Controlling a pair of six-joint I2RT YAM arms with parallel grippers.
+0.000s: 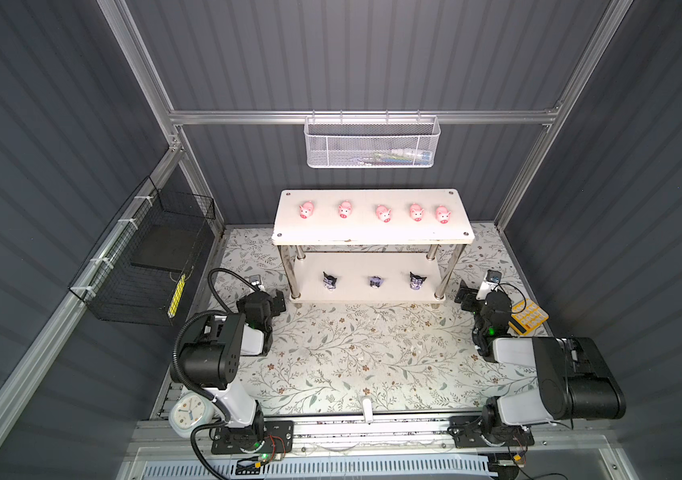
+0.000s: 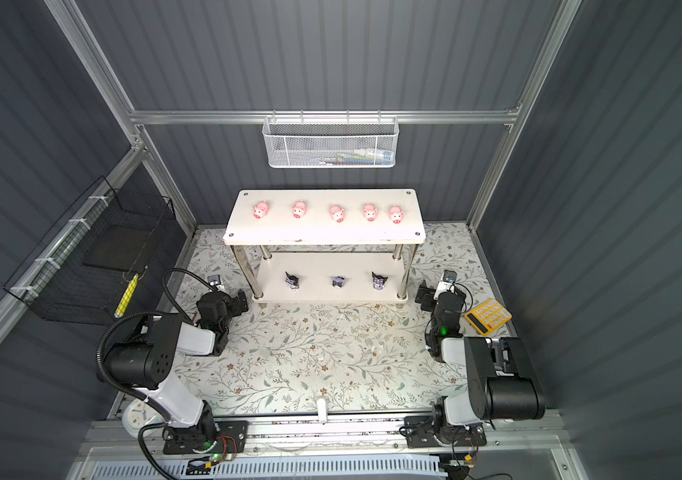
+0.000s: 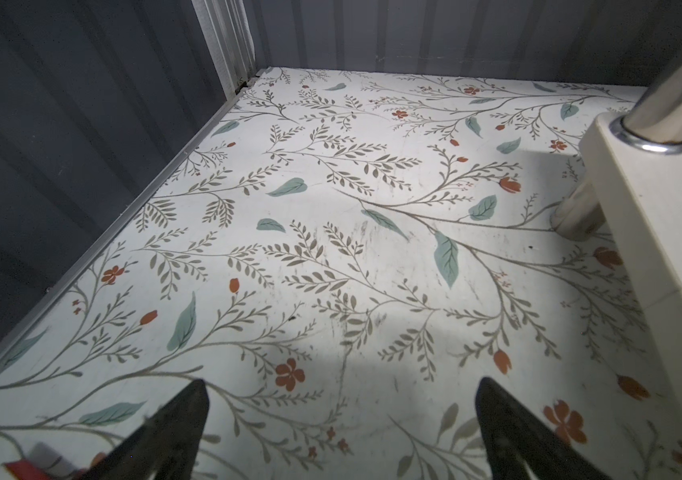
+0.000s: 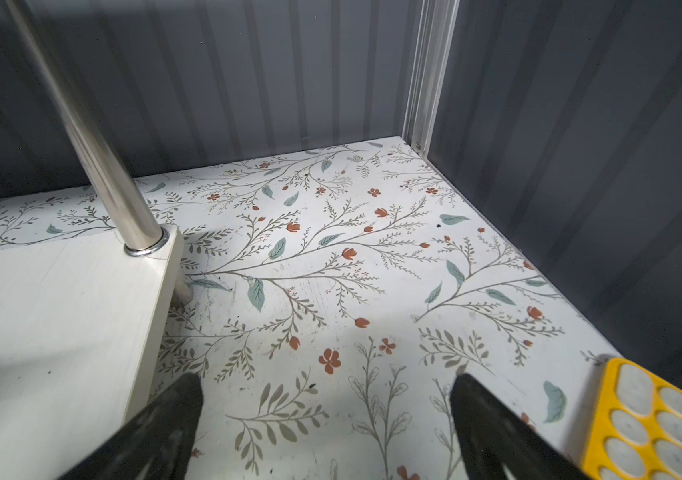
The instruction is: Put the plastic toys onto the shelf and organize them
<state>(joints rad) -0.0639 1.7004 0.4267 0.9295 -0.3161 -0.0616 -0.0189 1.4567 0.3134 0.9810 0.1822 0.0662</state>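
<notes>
The white two-tier shelf stands at the back middle of the floral table. Several pink pigs, such as the leftmost pig and the rightmost pig, stand in a row on its top board. Three black-and-purple figures stand spaced along the lower board. My left gripper hovers open and empty by the shelf's left front leg. My right gripper is open and empty beside the lower board's right end.
A yellow calculator lies just right of the right gripper. A white mesh basket hangs on the back rail. A black wire basket hangs on the left wall. A small clock sits by the left arm's base.
</notes>
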